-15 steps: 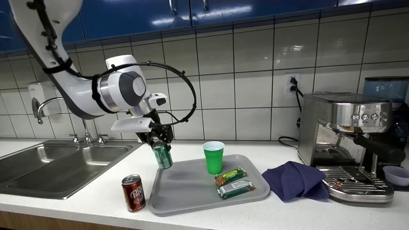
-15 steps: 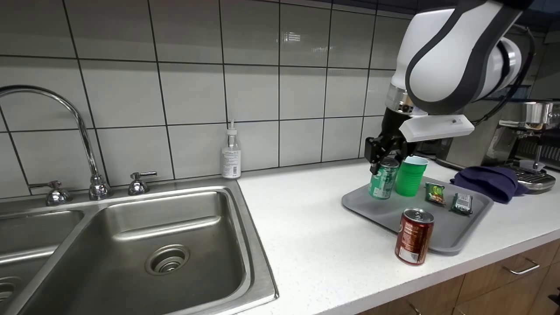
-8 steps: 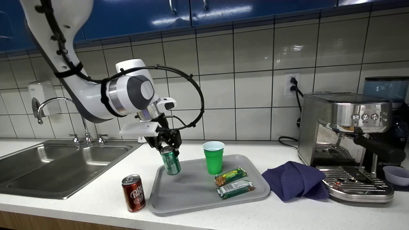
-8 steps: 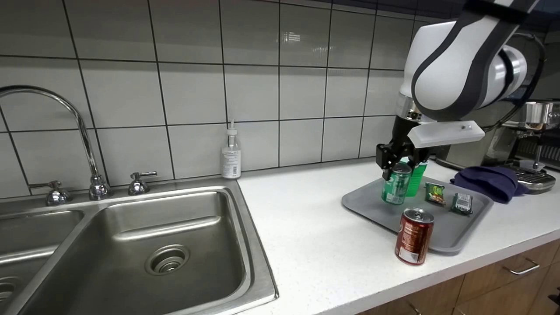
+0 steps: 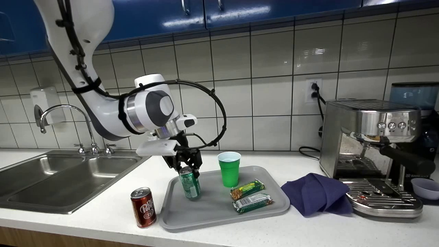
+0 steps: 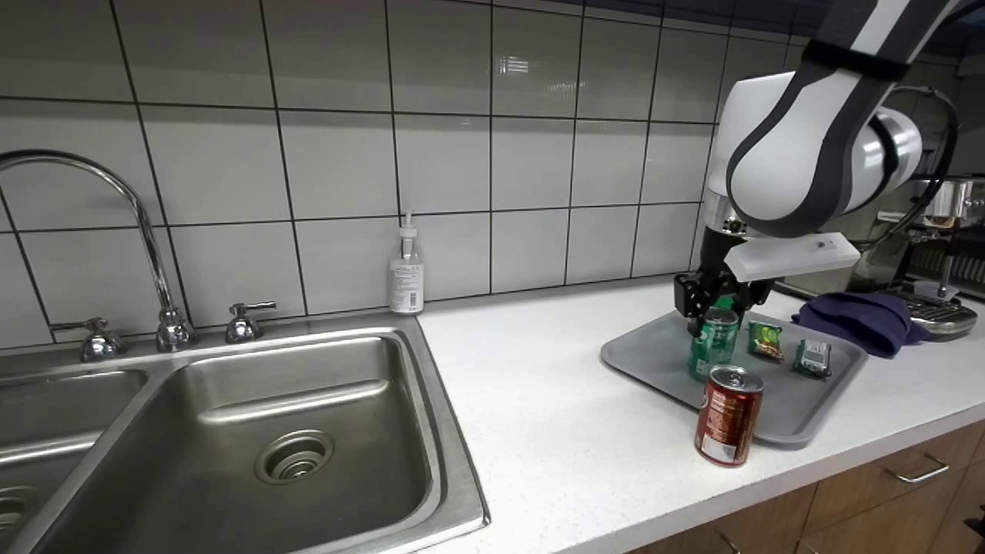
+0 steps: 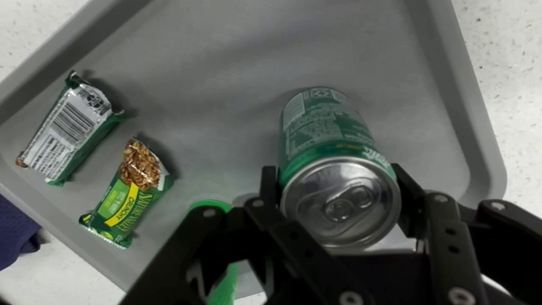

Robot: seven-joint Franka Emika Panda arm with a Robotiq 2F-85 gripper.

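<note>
The gripper (image 7: 336,189) has lowered the green soda can (image 5: 190,187) over the gray tray (image 5: 209,213), base at or just above its surface; contact unconfirmed. Jaws: parted to can width, clamped near the can's top. Green plastic cup (image 5: 229,170) close by, likely restricting sideways clearance. Dr Pepper can (image 5: 143,208): beside the tray.

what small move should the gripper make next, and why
I'd probably ease the green cylindrical metal can gently down until its base surely rests on the grey rectangular tray, before letting go: the black two-fingered gripper grips it near its top, over the tray, and I can't tell whether the base touches.
</note>
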